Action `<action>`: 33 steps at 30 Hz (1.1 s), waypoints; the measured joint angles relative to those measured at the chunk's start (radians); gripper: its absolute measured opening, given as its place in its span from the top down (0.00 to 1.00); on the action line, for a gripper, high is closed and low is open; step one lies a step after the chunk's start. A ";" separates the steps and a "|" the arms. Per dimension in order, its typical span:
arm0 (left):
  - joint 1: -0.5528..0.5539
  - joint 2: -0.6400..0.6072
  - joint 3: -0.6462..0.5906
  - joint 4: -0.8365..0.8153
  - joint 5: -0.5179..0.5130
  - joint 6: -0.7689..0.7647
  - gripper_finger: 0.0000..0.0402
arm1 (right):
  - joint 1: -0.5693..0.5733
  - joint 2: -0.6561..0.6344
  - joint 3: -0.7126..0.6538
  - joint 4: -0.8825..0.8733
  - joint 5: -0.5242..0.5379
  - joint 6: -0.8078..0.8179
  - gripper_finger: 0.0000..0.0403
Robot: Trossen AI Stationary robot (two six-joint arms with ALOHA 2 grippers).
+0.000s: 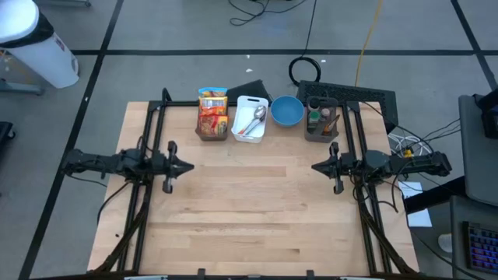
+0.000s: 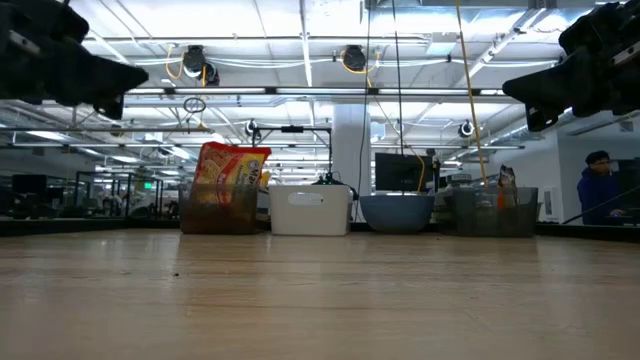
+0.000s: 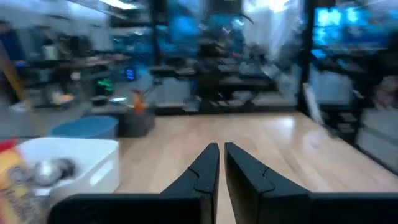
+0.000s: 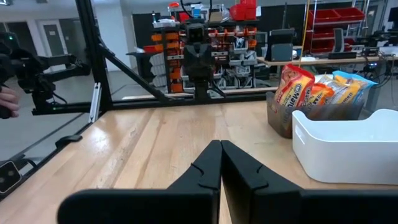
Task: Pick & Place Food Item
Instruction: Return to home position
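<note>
A wood counter point(image 1: 249, 225) stands on grey taped floor point(image 1: 194, 31); at its far edge sit noodle packs point(image 1: 212, 109) in the left black bin point(image 1: 201, 134), white bin point(image 1: 250, 138), blue bowl point(image 1: 286, 111), right black bin point(image 1: 320, 138); left claw point(image 1: 189, 166) and right claw point(image 1: 315, 166) hover clenched, well apart.

I am wearing matte black throughout, my left arm point(image 1: 109, 163) and right arm point(image 1: 405, 163) showing slim jointed links, my fingers point(image 4: 202, 171) tapering to wedges.
</note>
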 joint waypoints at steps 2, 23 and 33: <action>-0.001 0.003 0.002 0.003 0.042 0.036 0.91 | 0.000 0.000 0.000 0.000 0.000 0.001 1.00; 0.000 0.000 0.003 -0.022 0.013 -0.161 0.91 | 0.000 0.000 0.000 0.001 0.000 0.001 1.00; 0.000 0.000 0.001 0.003 0.012 -0.163 0.91 | 0.000 0.000 0.000 0.001 0.001 0.001 1.00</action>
